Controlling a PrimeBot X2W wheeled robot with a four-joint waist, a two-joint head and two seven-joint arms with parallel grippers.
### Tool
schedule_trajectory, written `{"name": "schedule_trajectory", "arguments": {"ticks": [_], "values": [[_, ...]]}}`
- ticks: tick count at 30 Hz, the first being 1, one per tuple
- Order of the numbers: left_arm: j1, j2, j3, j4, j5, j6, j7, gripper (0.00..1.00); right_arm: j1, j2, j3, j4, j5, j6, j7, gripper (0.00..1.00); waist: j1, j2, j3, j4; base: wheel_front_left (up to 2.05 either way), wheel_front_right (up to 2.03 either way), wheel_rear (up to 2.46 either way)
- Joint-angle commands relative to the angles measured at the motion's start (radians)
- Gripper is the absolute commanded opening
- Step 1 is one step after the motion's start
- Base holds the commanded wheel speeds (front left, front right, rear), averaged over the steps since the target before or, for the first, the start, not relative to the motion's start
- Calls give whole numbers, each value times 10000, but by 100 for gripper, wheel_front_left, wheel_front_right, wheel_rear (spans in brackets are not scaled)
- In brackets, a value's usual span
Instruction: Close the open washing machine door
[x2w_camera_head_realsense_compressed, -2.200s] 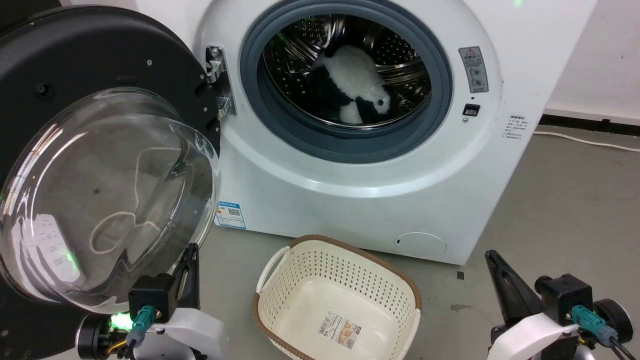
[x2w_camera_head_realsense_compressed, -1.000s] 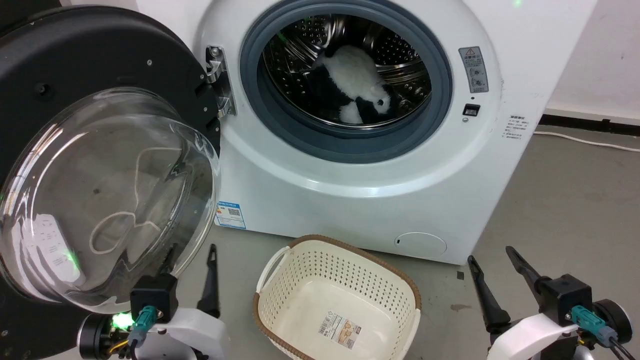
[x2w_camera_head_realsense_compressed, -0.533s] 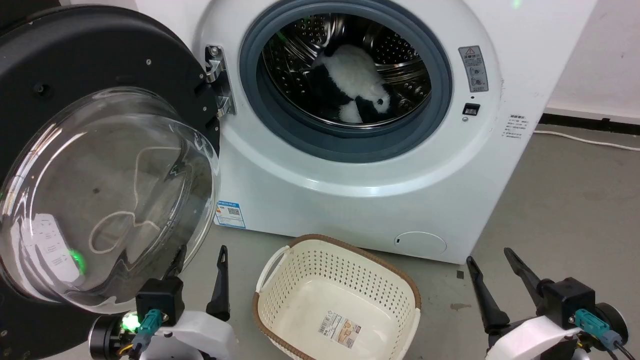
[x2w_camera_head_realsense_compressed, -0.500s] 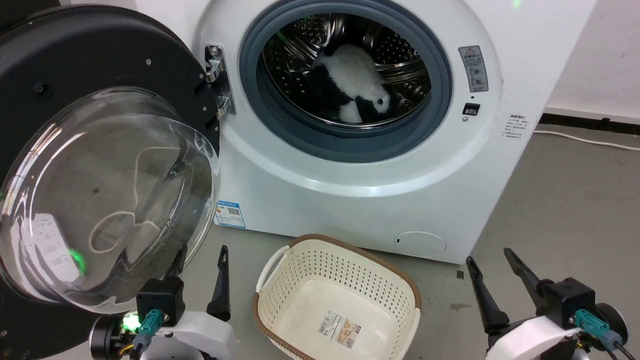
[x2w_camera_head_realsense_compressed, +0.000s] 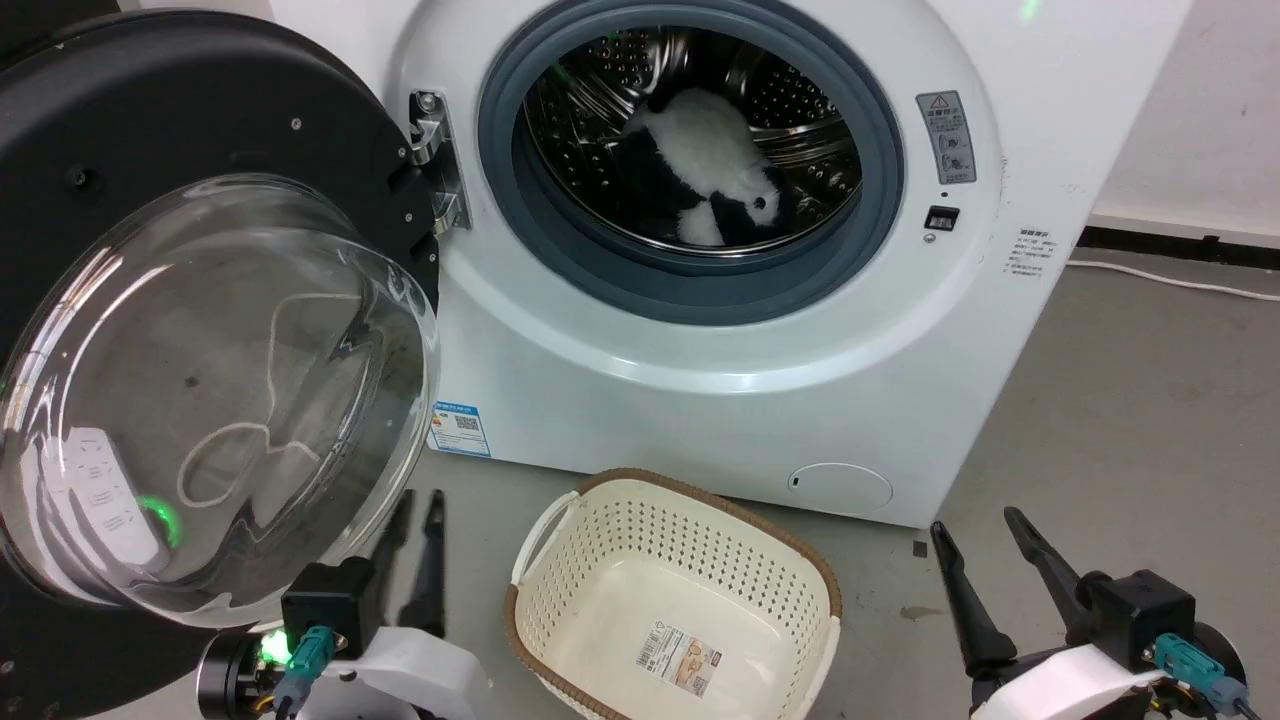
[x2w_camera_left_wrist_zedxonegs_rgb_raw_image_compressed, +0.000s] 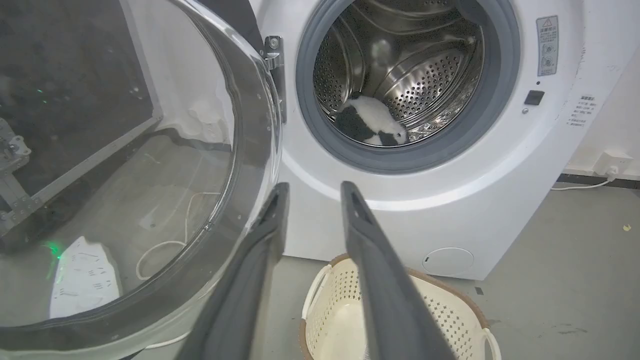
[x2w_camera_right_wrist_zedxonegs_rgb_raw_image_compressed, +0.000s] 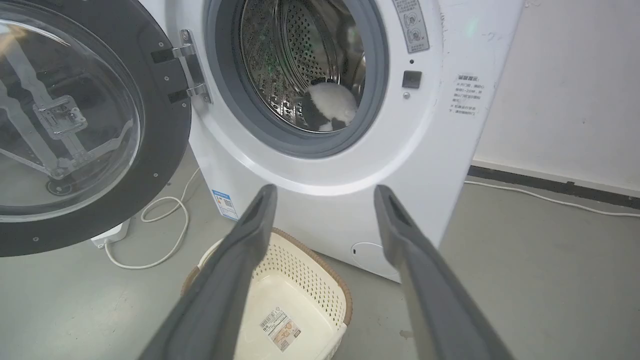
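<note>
Head view: the round glossy black washing machine door (x2w_camera_head_realsense_compressed: 200, 130) hangs wide open left of the boxy white washing machine (x2w_camera_head_realsense_compressed: 700, 400), left gripper (x2w_camera_head_realsense_compressed: 420, 497) narrowly parted beside the door's lower rim, right gripper (x2w_camera_head_realsense_compressed: 973, 520) spread wide, both empty.

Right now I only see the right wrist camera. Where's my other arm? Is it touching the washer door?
Observer: The left gripper is low on the robot's left, beside the lower edge of the bulging glass of the washing machine door. I can't tell whether it touches.
Operator: Are its jaws open?
Observer: Yes. The left wrist view shows a narrow gap between the jaws, and they hold nothing.
Operator: What's the fluffy thing inside?
Observer: The head view shows its face: it's a plush panda lying in the drum.
</note>
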Motion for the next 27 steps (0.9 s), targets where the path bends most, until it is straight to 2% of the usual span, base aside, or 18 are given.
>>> {"name": "schedule_trajectory", "arguments": {"ticks": [1, 6, 8, 13, 14, 17, 18, 19, 20, 21, 23, 24, 27], "values": [[19, 11, -65, -76, -77, 2, -146, 0, 106, -1, 35, 59, 150, 3, -134, 100, 0, 0, -5, 16, 0, 0, 0], [-88, 7, -16, -815, -51, -164, -250, 0, 159, -2, 46, 133, 296, 3, -238, 100, 0, 0, -30, 123, 0, 0, 0], [-429, 2, 486, -2601, -114, -75, -375, 0, 200, -2, 36, 245, 456, 4, -364, 100, 0, 0, -65, 428, 0, 0, 0], [-775, 1, 1154, -3606, -50, 68, -459, 0, 234, -2, 38, 345, 580, 4, -447, 100, 0, 0, -107, 729, 0, 0, 0], [-898, 1, 1711, -3879, -120, 174, -501, 0, 254, -2, 51, 390, 647, 4, -489, 100, 0, 0, -127, 895, 0, 0, 0], [-1008, 1, 2822, -3934, -273, 227, -563, 0, 286, -2, 74, 463, 753, 5, -552, 100, 0, 0, -156, 1137, 0, 0, 0], [-1008, 1, 2822, -3934, -273, 227, -563, 0, 286, -2, 74, 463, 753, 5, -552, 100, 0, 0, -156, 1137, 0, 0, 0], [-1079, 8, 3611, -3773, -511, 254, -605, 0, 312, -2, 67, 503, 815, 5, -594, 100, 0, 0, -164, 1297, 0, 0, 0], [-1079, 8, 3611, -3773, -511, 254, -605, 0, 312, -2, 67, 503, 815, 5, -594, 100, 0, 0, -164, 1297, 0, 0, 0], [-1169, 21, 4021, -3703, -659, 258, -626, 0, 327, -2, 55, 520, 846, 5, -615, 100, 0, 0, -157, 1375, 0, 0, 0], [-1293, 84, 4758, -3395, -965, 238, -667, 0, 355, -2, 18, 550, 900, 5, -656, 100, 0, 0, -138, 1521, 0, 0, 0], [-1427, 198, 5427, -2920, -1276, 219, -709, 0, 383, -2, -22, 579, 939, 5, -698, 100, 0, 0, -105, 1654, 0, 0, 0], [-1540, 363, 5984, -2389, -1507, 223, -751, 0, 403, -2, -68, 600, 958, 5, -740, 100, 0, 0, -25, 1766, 0, 0, 0]]}}
